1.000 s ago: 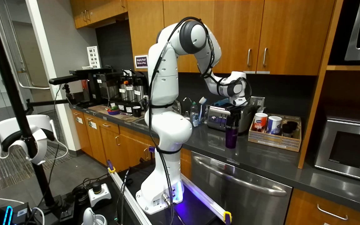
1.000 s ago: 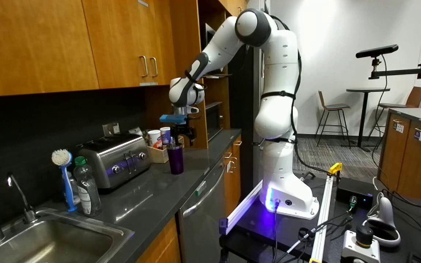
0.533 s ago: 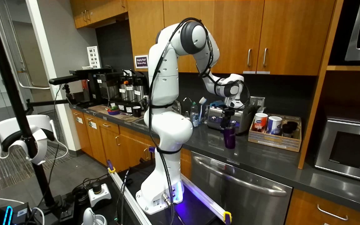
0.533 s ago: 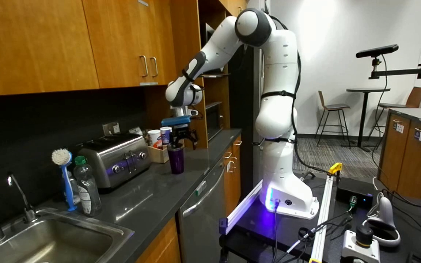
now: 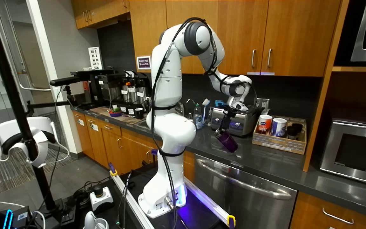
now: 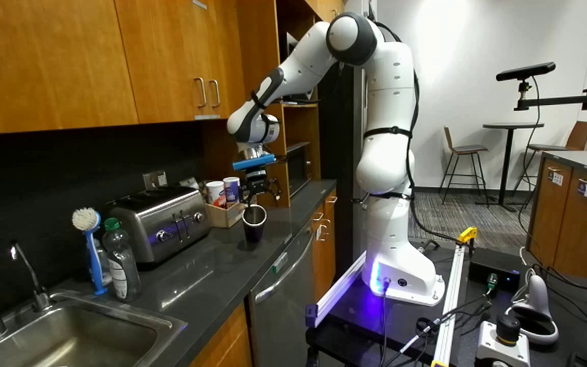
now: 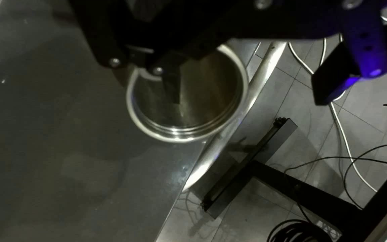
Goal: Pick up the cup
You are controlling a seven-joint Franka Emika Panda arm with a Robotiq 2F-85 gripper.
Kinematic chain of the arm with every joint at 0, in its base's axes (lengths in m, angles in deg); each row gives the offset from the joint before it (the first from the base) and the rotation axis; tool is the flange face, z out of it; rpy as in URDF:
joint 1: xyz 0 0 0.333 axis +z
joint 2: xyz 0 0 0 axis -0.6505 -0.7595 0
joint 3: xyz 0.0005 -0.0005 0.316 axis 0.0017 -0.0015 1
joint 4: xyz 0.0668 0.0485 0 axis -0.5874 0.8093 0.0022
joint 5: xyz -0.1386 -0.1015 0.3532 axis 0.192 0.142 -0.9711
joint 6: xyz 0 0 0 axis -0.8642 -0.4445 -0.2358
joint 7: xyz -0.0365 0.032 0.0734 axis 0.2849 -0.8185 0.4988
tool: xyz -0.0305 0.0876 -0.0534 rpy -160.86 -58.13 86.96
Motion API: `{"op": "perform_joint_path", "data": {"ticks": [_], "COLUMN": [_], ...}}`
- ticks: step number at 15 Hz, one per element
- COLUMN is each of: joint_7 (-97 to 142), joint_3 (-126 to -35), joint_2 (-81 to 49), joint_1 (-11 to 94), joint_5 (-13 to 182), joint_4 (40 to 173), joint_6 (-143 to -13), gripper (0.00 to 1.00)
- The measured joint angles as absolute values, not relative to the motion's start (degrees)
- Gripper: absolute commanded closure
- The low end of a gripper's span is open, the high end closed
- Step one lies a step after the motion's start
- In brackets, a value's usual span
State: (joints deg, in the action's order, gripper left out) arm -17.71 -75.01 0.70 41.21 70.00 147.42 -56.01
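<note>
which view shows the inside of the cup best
The wrist view: it looks into the cup, with most of the rim large in the picture, though the jaws hide part. In an exterior view mostly its tilted purple side shows; in an exterior view its mouth shows, but smaller.

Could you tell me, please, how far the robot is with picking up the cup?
Done: the gripper is at the purple tumbler, one finger seemingly inside its mouth. In progress: the tumbler leans, but the other finger stands well away, so no grip shows. Left, probably: closing on it and lifting; whether its base touches the countertop is unclear.
</note>
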Motion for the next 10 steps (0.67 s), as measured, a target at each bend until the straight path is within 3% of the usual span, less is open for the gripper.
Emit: {"op": "perform_joint_path", "data": {"ticks": [10], "joint_7": [-15.93], "joint_3": [-75.02], "joint_2": [-0.83], "joint_1": [41.21], "joint_5": [70.01], "joint_4": [145.12], "joint_6": [-52.4], "gripper": [0.0]}}
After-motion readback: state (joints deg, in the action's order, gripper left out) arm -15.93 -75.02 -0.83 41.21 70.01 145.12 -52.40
